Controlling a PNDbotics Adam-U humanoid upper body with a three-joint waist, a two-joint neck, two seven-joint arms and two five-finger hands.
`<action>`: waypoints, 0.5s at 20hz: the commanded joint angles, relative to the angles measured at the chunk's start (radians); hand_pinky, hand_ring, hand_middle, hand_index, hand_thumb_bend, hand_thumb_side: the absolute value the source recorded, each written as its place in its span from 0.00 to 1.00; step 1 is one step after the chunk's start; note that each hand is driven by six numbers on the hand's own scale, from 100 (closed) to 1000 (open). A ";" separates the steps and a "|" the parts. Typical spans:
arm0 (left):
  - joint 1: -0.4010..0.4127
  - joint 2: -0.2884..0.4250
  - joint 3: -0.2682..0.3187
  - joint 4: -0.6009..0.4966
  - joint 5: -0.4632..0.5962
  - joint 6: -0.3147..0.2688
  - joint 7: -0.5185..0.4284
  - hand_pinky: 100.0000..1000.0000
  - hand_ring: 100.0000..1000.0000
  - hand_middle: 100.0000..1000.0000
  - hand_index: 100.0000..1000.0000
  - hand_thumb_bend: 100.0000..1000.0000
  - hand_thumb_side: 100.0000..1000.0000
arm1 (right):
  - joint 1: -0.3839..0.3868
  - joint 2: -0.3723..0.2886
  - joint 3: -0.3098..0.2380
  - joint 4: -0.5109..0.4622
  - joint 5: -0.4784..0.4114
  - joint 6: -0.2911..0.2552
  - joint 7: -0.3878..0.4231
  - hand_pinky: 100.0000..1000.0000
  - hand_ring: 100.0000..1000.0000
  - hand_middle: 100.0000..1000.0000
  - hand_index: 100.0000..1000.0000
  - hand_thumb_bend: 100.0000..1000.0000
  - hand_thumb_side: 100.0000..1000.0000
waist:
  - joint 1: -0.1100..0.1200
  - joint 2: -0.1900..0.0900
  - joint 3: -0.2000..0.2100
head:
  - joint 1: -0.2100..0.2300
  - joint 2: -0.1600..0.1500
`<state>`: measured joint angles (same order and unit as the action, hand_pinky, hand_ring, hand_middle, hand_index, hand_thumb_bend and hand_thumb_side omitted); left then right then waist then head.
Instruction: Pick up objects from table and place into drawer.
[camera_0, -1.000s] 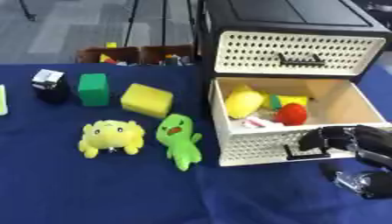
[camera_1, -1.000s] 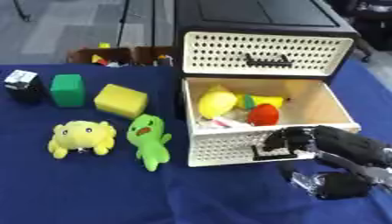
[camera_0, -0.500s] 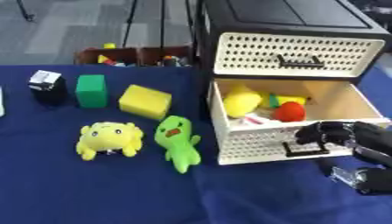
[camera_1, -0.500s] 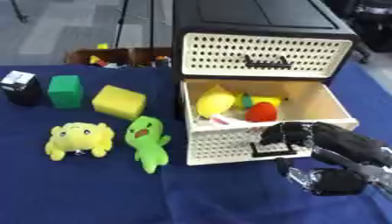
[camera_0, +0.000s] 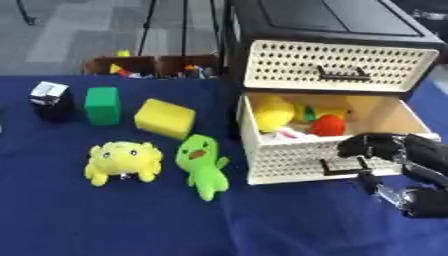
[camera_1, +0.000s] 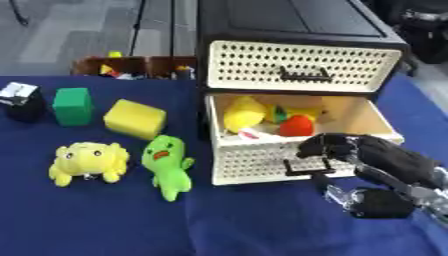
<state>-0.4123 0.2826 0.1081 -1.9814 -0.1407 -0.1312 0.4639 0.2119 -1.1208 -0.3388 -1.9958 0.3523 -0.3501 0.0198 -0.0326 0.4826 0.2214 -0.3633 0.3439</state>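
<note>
Our right hand (camera_1: 337, 147) curls over the open drawer (camera_1: 262, 155) front, clasping its rim; our left hand shows in neither view.

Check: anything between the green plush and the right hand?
Yes. In the left eye view, the open drawer's perforated front sits between the green plush and the right hand, which is at the handle.

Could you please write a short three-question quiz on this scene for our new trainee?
1. True or false: the lower drawer stands open.
2. Which toy lies nearest the drawer: A) yellow plush, B) green plush, C) green block?
3. Fill in: the right hand is at the drawer's ____ handle.

Key: 1 true; 2 B; 3 front.
</note>
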 joint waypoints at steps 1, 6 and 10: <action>-0.007 0.019 0.010 -0.019 0.002 -0.003 0.000 0.27 0.48 0.51 0.69 0.12 0.79 | -0.003 -0.015 -0.015 -0.004 0.019 0.010 -0.015 0.60 0.79 0.83 0.86 0.00 1.00 | -0.001 -0.015 0.000 | -0.007 -0.020; -0.009 0.016 0.010 -0.019 0.005 -0.004 0.001 0.27 0.48 0.51 0.69 0.12 0.79 | -0.001 -0.006 -0.002 -0.004 0.041 0.023 -0.009 0.60 0.79 0.83 0.86 0.00 1.00 | 0.004 -0.004 -0.002 | -0.017 -0.026; -0.012 0.015 0.008 -0.019 0.006 -0.005 -0.001 0.27 0.48 0.51 0.69 0.12 0.79 | -0.007 -0.002 0.005 -0.004 0.042 0.023 -0.010 0.60 0.79 0.83 0.87 0.00 1.00 | 0.004 0.002 0.002 | -0.028 -0.026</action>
<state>-0.4140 0.2820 0.1082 -1.9814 -0.1373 -0.1323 0.4634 0.2099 -1.1053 -0.3264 -1.9958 0.3893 -0.3286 0.0122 -0.0296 0.5028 0.2233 -0.3844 0.3313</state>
